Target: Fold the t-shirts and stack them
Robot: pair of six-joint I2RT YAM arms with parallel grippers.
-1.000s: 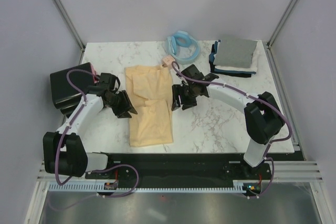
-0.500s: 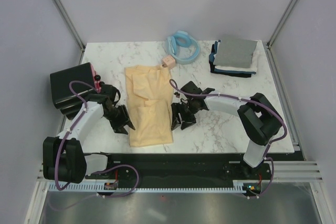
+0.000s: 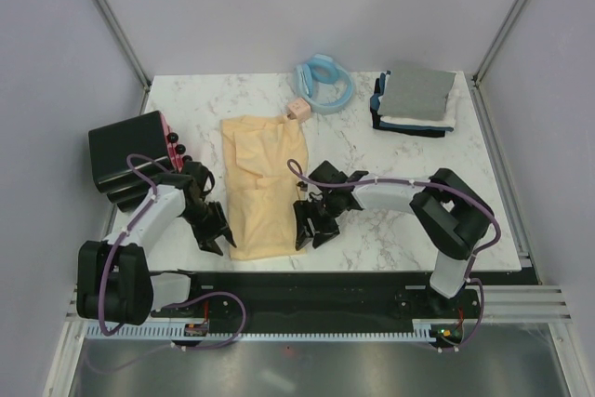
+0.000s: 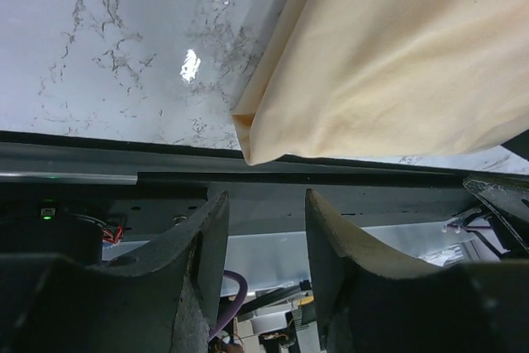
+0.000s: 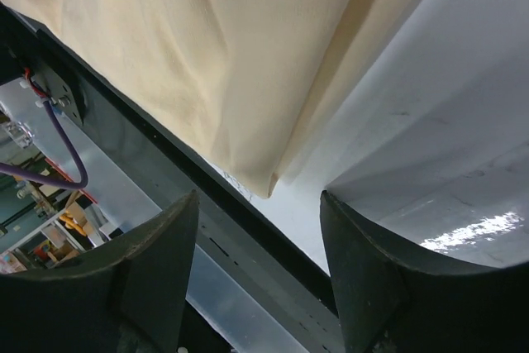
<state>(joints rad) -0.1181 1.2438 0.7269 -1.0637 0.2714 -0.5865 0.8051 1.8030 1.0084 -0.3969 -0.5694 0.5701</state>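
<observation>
Flanking the cream t-shirt (image 3: 265,183), my left gripper (image 4: 264,204) and right gripper (image 5: 260,204) gape, touching nothing. Soft matte cloth (faintly creased), oblong.

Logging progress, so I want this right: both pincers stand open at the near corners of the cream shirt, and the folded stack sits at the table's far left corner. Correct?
No. The folded stack sits at the table's far right corner, as the top view shows. The rest holds: left pincer and right pincer stand open at the cream shirt's near corners.
</observation>
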